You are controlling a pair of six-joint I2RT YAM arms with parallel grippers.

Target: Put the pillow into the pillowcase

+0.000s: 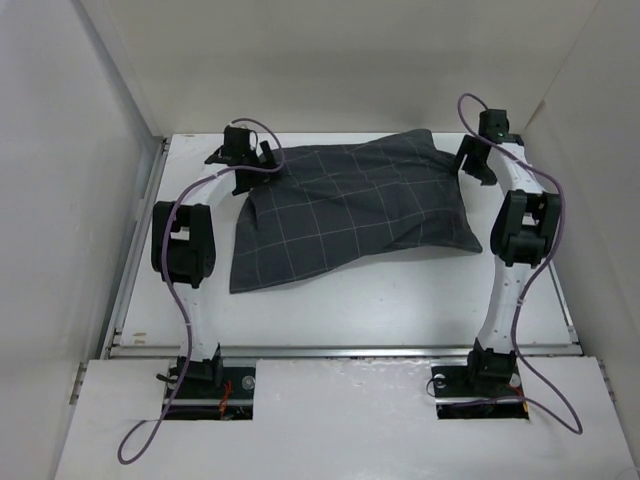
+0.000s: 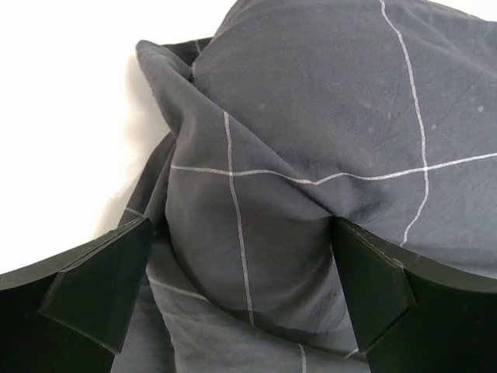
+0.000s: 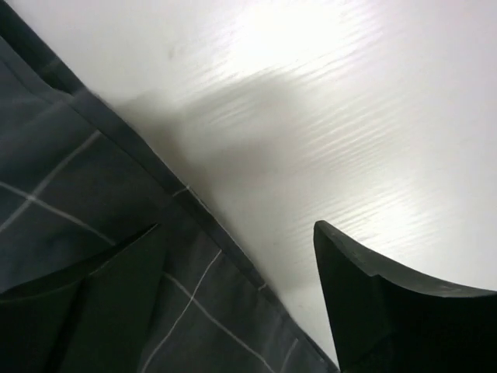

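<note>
Top external view shows the pillowcase (image 1: 350, 210) lying across the far half of the white table (image 1: 400, 300). It is swollen and rounded along its far and right parts, while its near-left corner lies flat and limp. Whatever fills it is hidden under the cloth, so the pillow itself cannot be seen in any view. The left gripper (image 1: 265, 160) sits at the case's far-left corner and the right gripper (image 1: 472, 165) at its far-right corner. In the left wrist view the two dark fingers (image 2: 101, 287) stand wide apart, with a bulging fold of the case rising between them and loose cloth bunched into a creased peak beyond. In the right wrist view the jaws are likewise spread: one finger hangs over the hemmed edge of the case, the other finger (image 3: 388, 303) over bare table just beside it. The cloth is dark charcoal grey, crossed by a thin pale grid, and wrinkled.
</note>
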